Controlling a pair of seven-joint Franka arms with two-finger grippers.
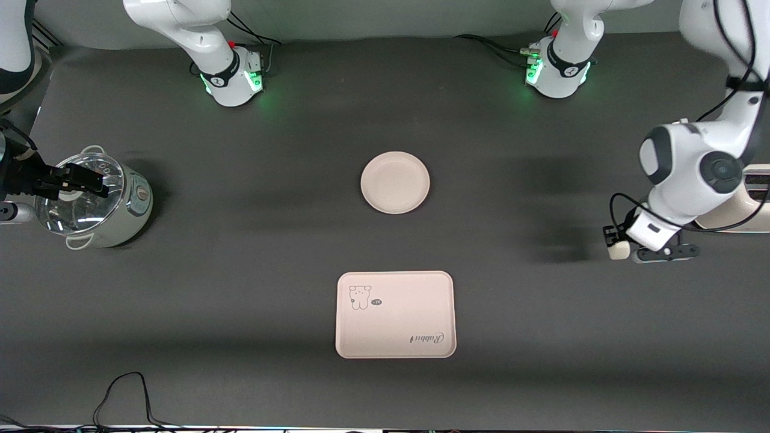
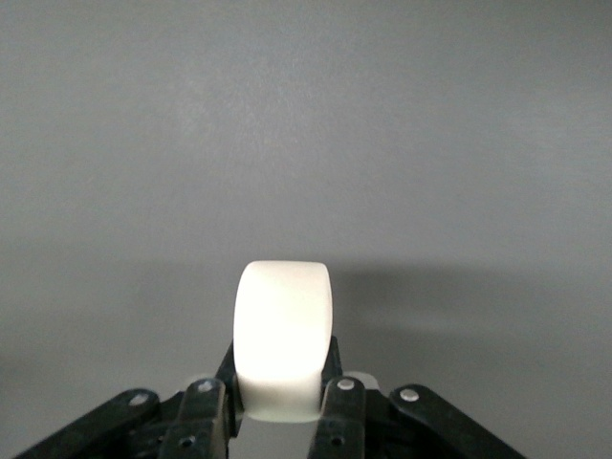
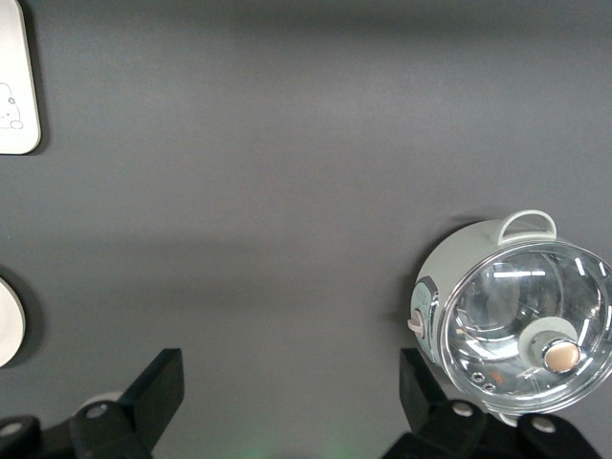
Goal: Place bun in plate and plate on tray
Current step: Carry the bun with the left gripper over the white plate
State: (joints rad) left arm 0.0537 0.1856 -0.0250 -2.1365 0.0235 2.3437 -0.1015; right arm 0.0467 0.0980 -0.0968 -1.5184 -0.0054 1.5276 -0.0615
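The white bun (image 1: 618, 248) is held between the fingers of my left gripper (image 1: 621, 248), over bare table at the left arm's end. In the left wrist view the bun (image 2: 284, 330) fills the gap of the left gripper (image 2: 283, 371). The round cream plate (image 1: 395, 182) lies empty at the table's middle. The rectangular tray (image 1: 395, 314) with the bear drawing lies nearer to the front camera than the plate, apart from it and empty. My right gripper (image 1: 81, 180) hangs open and empty over the pot at the right arm's end; it also shows open in the right wrist view (image 3: 290, 378).
A pale green pot with a glass lid (image 1: 96, 201) stands at the right arm's end; it also shows in the right wrist view (image 3: 521, 320). A cream object (image 1: 749, 210) lies at the left arm's end, partly hidden by the arm. A black cable (image 1: 126, 391) lies by the front edge.
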